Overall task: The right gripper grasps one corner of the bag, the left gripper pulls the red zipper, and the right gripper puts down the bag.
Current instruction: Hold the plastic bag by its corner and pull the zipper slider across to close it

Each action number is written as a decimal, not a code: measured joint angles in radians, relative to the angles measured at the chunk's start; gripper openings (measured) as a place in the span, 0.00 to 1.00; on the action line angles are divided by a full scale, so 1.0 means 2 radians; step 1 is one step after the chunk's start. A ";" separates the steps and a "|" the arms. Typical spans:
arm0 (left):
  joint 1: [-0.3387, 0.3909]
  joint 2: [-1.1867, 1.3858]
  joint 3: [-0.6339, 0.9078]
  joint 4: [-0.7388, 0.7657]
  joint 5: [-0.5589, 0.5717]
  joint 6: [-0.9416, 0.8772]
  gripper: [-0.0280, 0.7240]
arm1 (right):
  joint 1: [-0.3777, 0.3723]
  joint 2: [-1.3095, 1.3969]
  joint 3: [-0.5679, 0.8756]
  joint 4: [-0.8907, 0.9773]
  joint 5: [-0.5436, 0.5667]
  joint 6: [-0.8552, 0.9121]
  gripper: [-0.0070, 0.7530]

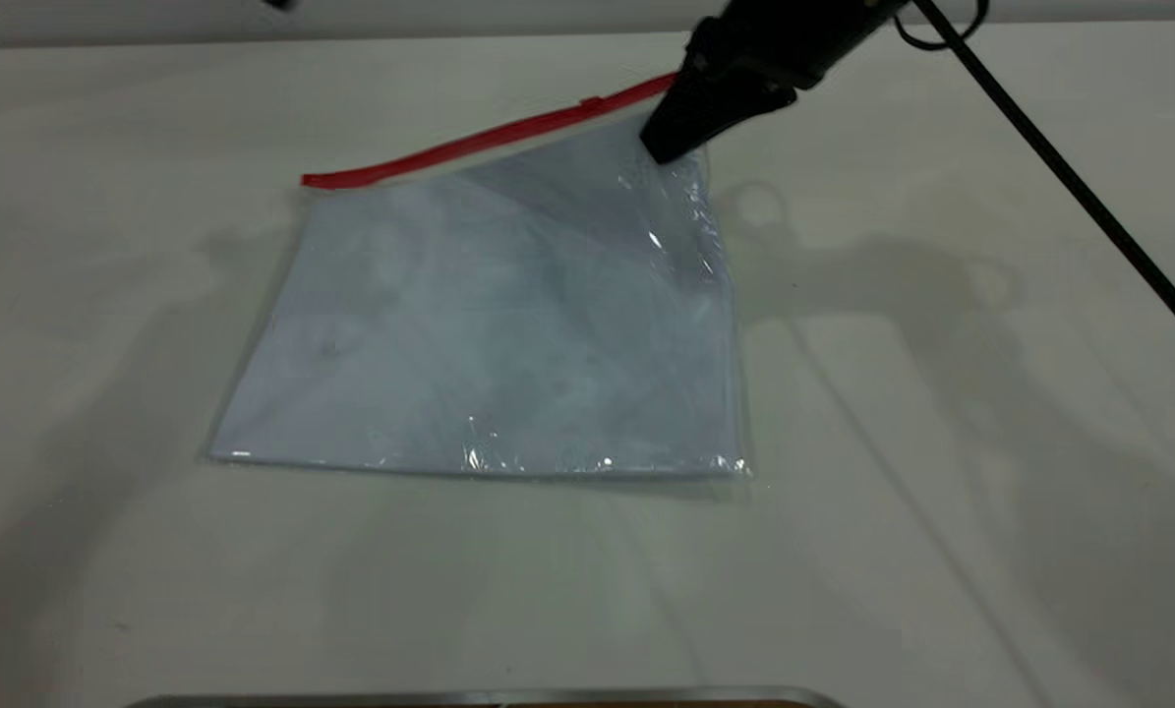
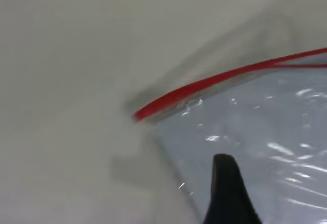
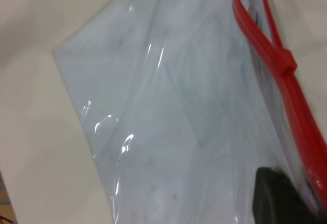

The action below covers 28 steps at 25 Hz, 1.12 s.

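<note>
**Right tool at the bag's red corner, far edge lifted**

Nearest my exterior camera, a thin metal edge is cut off by the frame, so I cannot say what it belongs to. Beyond it the bag lies on the desk, its near edge flat and its far right part raised off the surface.

The right tool comes down from the top of the frame, its arm cropped above, tips slanting down onto the bag's corner at the right end of the zipper. Its body hides that end of the red strip. The tips look closed on the plastic there, but I see only one dark mass and cannot make out the separate fingers. In the right wrist view just one black fingertip shows, lying against the clear sheet beside the red strip, with the slider farther along; ahead of the slider the two red halves stand apart, so the zipper is open on that stretch.

The left tool is out of the exterior view. Its wrist camera shows a single dark pointed tip over the bag, near the zipper's left end. I cannot tell how far it is open, but it does not touch the plastic.
</note>
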 joint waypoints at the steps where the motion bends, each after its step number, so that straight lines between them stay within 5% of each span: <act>1: -0.003 0.017 -0.023 -0.023 0.020 0.037 0.75 | 0.000 0.000 0.000 0.000 -0.001 -0.003 0.05; 9: -0.008 0.127 -0.153 -0.282 0.193 0.322 0.75 | 0.000 0.000 0.000 -0.001 0.010 -0.009 0.05; 20: -0.007 0.243 -0.283 -0.308 0.299 0.374 0.75 | 0.000 0.000 0.000 0.006 0.057 -0.052 0.05; 28: -0.007 0.257 -0.300 -0.330 0.320 0.375 0.75 | 0.000 0.000 -0.001 0.017 0.058 -0.064 0.05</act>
